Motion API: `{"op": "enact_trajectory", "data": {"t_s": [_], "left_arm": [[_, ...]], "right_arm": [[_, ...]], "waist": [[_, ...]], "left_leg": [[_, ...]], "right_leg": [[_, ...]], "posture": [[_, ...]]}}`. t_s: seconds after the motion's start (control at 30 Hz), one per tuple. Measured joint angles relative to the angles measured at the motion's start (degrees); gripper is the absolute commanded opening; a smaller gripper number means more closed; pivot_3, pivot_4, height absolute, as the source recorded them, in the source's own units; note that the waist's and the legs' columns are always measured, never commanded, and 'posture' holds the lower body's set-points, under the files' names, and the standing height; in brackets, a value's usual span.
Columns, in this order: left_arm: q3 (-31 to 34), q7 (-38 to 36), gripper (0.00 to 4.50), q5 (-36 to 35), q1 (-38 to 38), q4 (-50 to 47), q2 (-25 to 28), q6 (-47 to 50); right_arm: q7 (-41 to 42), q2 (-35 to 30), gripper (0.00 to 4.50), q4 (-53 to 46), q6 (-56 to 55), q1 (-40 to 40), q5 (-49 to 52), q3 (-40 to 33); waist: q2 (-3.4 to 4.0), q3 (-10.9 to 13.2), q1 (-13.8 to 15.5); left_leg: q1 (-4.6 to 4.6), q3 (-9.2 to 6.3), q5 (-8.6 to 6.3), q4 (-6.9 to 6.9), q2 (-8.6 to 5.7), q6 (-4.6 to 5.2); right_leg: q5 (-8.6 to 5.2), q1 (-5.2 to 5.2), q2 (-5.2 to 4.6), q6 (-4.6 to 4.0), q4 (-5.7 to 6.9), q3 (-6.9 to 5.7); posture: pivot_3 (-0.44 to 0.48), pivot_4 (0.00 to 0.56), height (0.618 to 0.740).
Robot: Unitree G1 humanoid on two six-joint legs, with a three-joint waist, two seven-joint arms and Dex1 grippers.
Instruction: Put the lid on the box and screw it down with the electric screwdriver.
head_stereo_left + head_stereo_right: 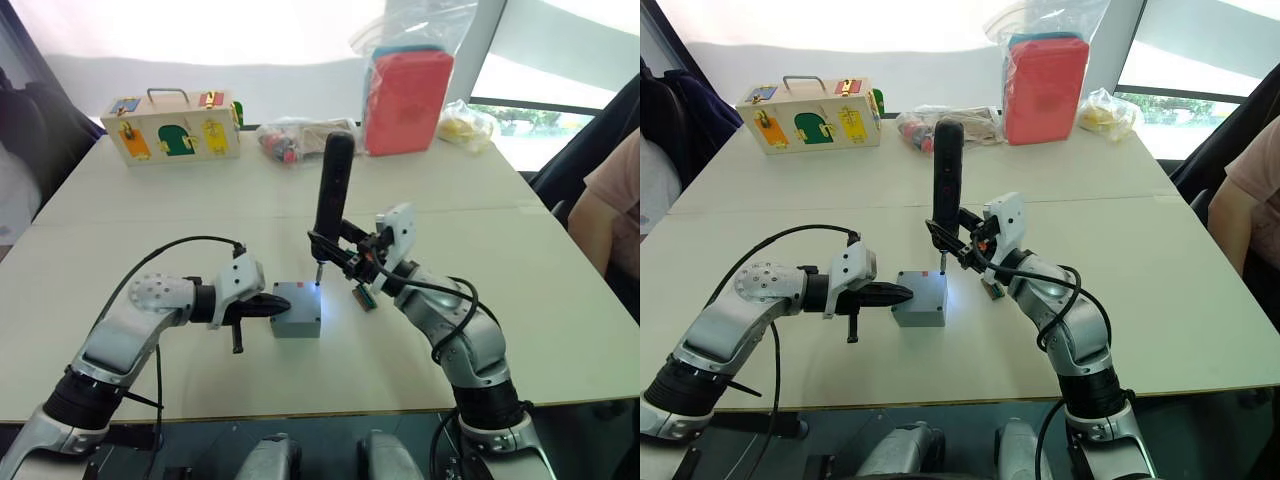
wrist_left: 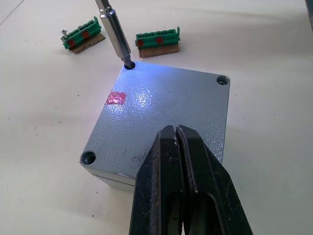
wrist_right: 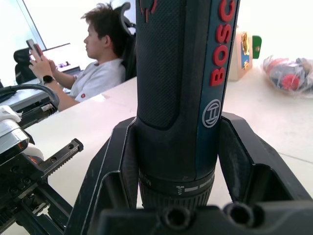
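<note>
The grey box [image 1: 296, 326] stands mid-table with the lid [image 2: 166, 103] seated on top; a small red mark shows on the lid's face. My right gripper [image 1: 338, 252] is shut on the black electric screwdriver [image 1: 333, 190], which is held upright. The screwdriver's metal bit [image 2: 115, 35] sits in a corner screw hole of the lid, and its light shines on the lid. My left gripper [image 2: 175, 131] is shut, its tips over the middle of the lid.
Two green terminal blocks [image 2: 156, 41] lie on the table just to the right of the box. At the table's far side stand a wooden case with coloured doors [image 1: 175, 125], a red pouch in a plastic bag [image 1: 407, 95] and other bagged items [image 1: 290, 138]. A person [image 1: 615, 200] sits at the right.
</note>
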Motion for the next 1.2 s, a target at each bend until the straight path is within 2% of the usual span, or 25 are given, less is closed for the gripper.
{"op": "enact_trajectory", "data": {"t_s": [0.23, 0.67, 1.2], "left_arm": [[-0.07, 0.24, 0.00, 0.00, -0.66, -0.74, -0.18, 2.19], [-0.08, 1.07, 0.00, -0.13, -1.54, -3.11, -0.22, 6.87], [0.10, 0.89, 0.00, -0.09, 0.66, -2.47, -0.37, 3.24]], "right_arm": [[0.16, -2.66, 1.81, -3.81, 1.56, -0.11, -1.30, 2.31], [1.46, -4.82, 1.81, -4.77, 0.03, -0.47, -3.77, 5.23], [-0.35, -2.95, 1.81, -4.08, -0.37, 1.11, -4.61, 5.31]], "waist": [[0.00, 0.07, 0.02], [-0.01, 0.27, -0.04], [-0.04, 0.09, -0.04]], "left_leg": [[-0.04, 0.00, 0.00, 0.00, -0.01, 0.00], [-0.08, 0.00, 0.00, -0.01, -0.01, 0.00], [0.04, -0.08, 0.00, -0.11, 0.03, 0.00]], "right_leg": [[0.00, -0.01, -0.03, 0.01, -0.04, -0.02], [0.00, -0.07, -0.03, 0.01, -0.04, -0.03], [-0.04, 0.25, -0.02, -0.05, -0.49, -0.09]], "posture": [[0.000, 0.150, 0.740], [0.000, 0.150, 0.740], [0.000, 0.150, 0.740]]}}
